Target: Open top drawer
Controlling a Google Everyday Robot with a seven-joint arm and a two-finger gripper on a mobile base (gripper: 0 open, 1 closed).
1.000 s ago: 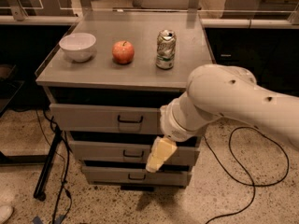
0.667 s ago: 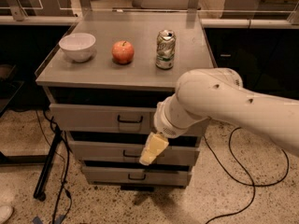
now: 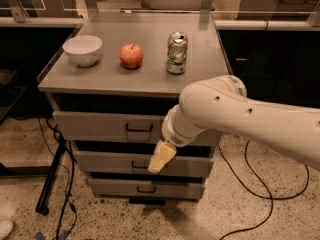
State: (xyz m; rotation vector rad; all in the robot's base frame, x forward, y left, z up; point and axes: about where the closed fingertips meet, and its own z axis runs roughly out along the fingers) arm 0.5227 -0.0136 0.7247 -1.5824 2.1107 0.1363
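The top drawer (image 3: 100, 125) is the widest grey front under the cabinet top, with a small dark bracket handle (image 3: 139, 128) at its centre. It looks pushed in. My gripper (image 3: 161, 157), pale yellow at the tip of the white arm (image 3: 240, 119), hangs in front of the second drawer (image 3: 110, 162). It is just below and right of the top drawer's handle and apart from it. The arm covers the right part of the top drawer front.
On the cabinet top (image 3: 150, 39) stand a white bowl (image 3: 83, 49), a red apple (image 3: 131, 55) and a soda can (image 3: 176, 53). A third drawer (image 3: 115, 187) sits lowest. Black cables (image 3: 260, 184) lie on the floor right and left. A dark stand leg (image 3: 50, 179) is at the left.
My arm has swung left and the gripper has moved left and slightly down, closer to the top drawer's handle. The drawers have not moved.
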